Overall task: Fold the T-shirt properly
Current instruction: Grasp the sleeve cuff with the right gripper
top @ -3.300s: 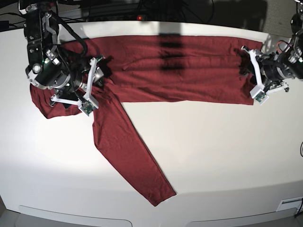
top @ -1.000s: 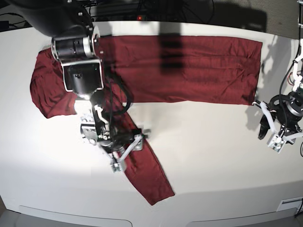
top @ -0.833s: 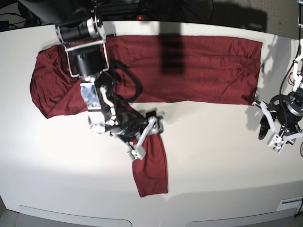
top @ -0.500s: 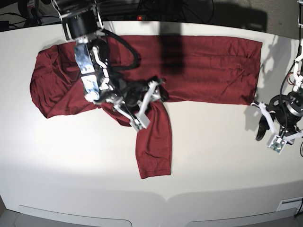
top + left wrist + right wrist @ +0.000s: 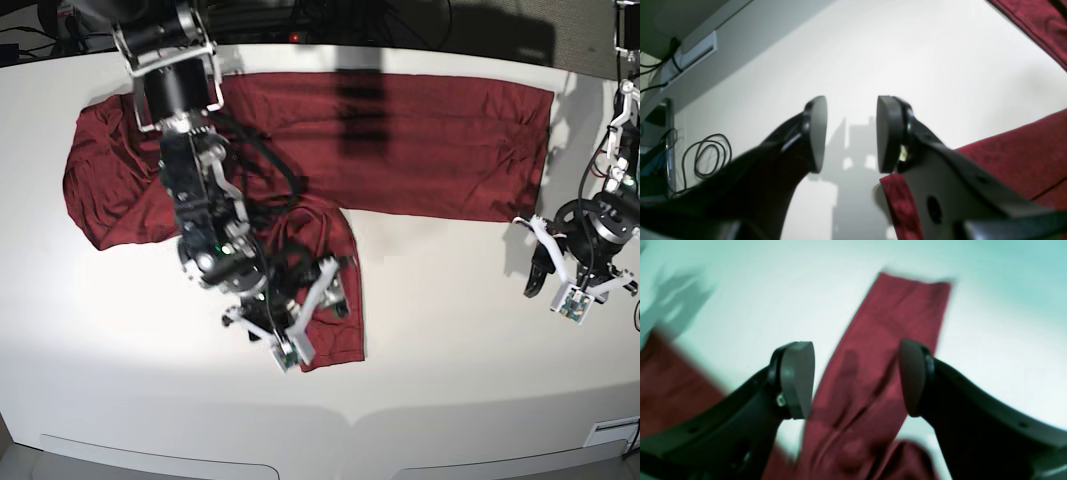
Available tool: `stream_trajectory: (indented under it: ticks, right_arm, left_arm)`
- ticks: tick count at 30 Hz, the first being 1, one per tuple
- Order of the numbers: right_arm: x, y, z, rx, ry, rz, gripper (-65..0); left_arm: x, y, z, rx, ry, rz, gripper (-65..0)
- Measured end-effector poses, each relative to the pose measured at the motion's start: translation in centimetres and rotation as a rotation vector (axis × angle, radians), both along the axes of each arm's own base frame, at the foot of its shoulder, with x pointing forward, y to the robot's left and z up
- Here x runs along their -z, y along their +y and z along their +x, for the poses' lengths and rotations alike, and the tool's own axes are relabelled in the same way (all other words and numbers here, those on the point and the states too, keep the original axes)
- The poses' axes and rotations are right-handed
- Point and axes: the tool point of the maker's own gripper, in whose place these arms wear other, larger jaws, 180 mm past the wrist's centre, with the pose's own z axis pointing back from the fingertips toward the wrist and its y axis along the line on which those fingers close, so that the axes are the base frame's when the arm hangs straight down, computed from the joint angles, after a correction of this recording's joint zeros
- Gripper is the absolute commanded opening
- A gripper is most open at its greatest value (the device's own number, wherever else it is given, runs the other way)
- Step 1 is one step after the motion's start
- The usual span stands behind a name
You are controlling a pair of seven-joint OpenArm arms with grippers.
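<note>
Maroon fabric: the T-shirt [image 5: 440, 140] lies spread flat along the far side of the white bench [image 5: 450, 340], its body running from the left edge almost to the right.
Bunched end: at the far left the cloth is rumpled into soft folds (shoulder area, by the look of it).
Sleeve: one long sleeve [image 5: 335, 300] hangs down from the body toward the near side, doubled back near its top, cuff end squared off.
Right end effector [image 5: 305, 325]: held above the lower part of that sleeve; in the right wrist view its jaws stand wide apart with the sleeve [image 5: 880, 350] seen between them and beneath, nothing gripped (that picture is blurred).
Bench middle: bare white surface between sleeve and right side.
Left end effector [image 5: 560, 280]: well clear of the sleeve, just off the shirt's lower right corner; in the left wrist view its jaws are partly apart over the bench, holding nothing, with a shirt hem [image 5: 1023, 153] beside one finger.
</note>
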Motion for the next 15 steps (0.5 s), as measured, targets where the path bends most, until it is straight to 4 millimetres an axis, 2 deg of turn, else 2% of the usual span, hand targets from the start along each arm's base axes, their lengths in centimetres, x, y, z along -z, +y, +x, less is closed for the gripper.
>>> stream_trajectory:
  ticks: [2,5,9,13,15]
  right_arm:
    - [1.0,0.3,1.9,0.036,0.017,-0.015,-26.0]
    - [4.8,-0.3,4.1,0.127,0.102,-0.104,-26.0]
    - [9.2,-1.3,4.6,0.175,0.236,-0.22,-26.0]
    - [9.8,0.0,4.8,0.16,0.275,-0.222,-26.0]
    - [10.4,1.0,4.1,0.147,0.288,-0.21,-26.1]
  left_arm:
    - [0.0,0.0,0.0,0.001,0.0,-0.003,-40.9]
    - [0.1,0.0,0.0,-0.002,0.006,0.002,-40.9]
    - [0.6,0.4,-0.3,-0.014,0.036,0.015,-40.9]
    - [0.7,0.4,-0.3,-0.014,0.04,0.015,-40.9]
    - [0.7,0.4,-0.3,-0.014,0.04,0.016,-40.9]
